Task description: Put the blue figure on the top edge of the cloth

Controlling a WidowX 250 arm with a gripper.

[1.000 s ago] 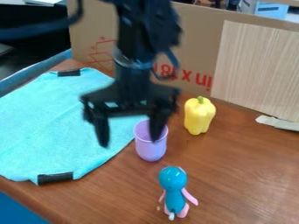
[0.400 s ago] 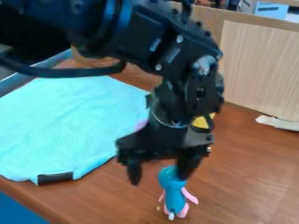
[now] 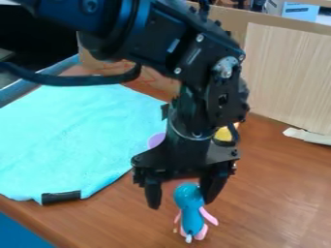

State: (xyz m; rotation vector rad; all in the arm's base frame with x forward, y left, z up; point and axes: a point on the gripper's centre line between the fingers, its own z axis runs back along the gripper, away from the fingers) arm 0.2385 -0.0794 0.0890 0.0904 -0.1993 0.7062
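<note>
Tool [image 3: 181, 204] came to figure [image 3: 192, 219] on table [image 3: 278, 193] (cardboard [image 3: 157, 81] behind, apparently).

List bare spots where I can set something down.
Bare: table picture-right of the blue figure, up to the white strip; cloth's wide middle, behind the black clip.
Crowded: open tool at the figure's head, purple cup and yellow pepper behind.

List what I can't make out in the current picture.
Camera view:
- Purple cup: mostly behind the black robot arm.
- Yellow bell pepper: mostly behind the arm too.
- Turquoise cloth: left part cut off by the view's left edge; far edge partly behind the black cable.
</note>
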